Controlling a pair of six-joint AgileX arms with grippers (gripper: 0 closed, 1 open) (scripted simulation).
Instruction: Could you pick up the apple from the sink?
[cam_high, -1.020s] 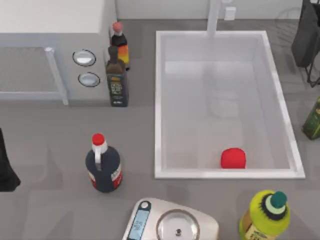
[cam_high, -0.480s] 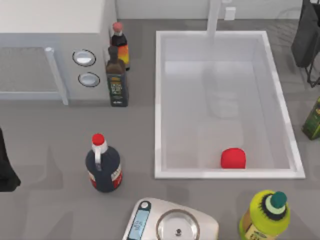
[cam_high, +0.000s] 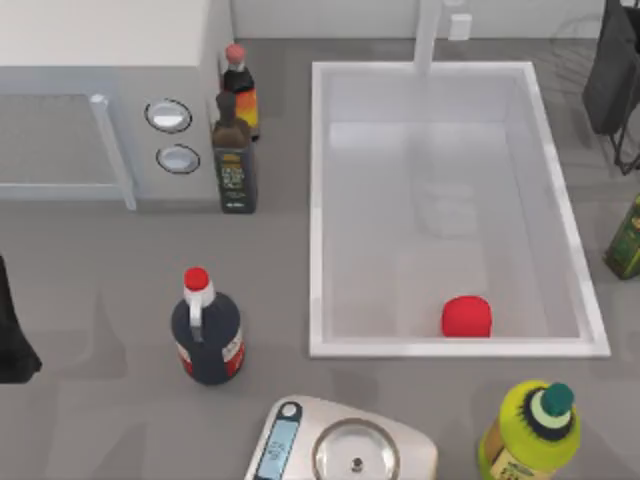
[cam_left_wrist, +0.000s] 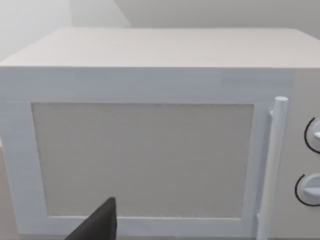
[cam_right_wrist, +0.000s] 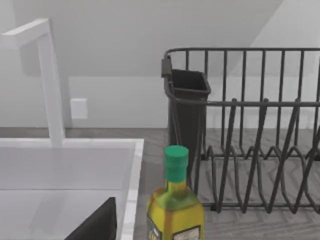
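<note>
Grey table (cam_high: 120, 400); apple (cam_high: 466, 316) in sink (cam_high: 316, 200) near corner.

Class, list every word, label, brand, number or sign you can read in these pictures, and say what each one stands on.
No text here can be read.
Dark bottle: red and white label, print too blurred.
Tall dark bottle: green label, print too small.
Yellow-green bottle: label unreadable.
Green-capped bottle: label cut off, unreadable.
Kitchen scale: display shows no legible digits.
Apple and sink: no markings.
</note>
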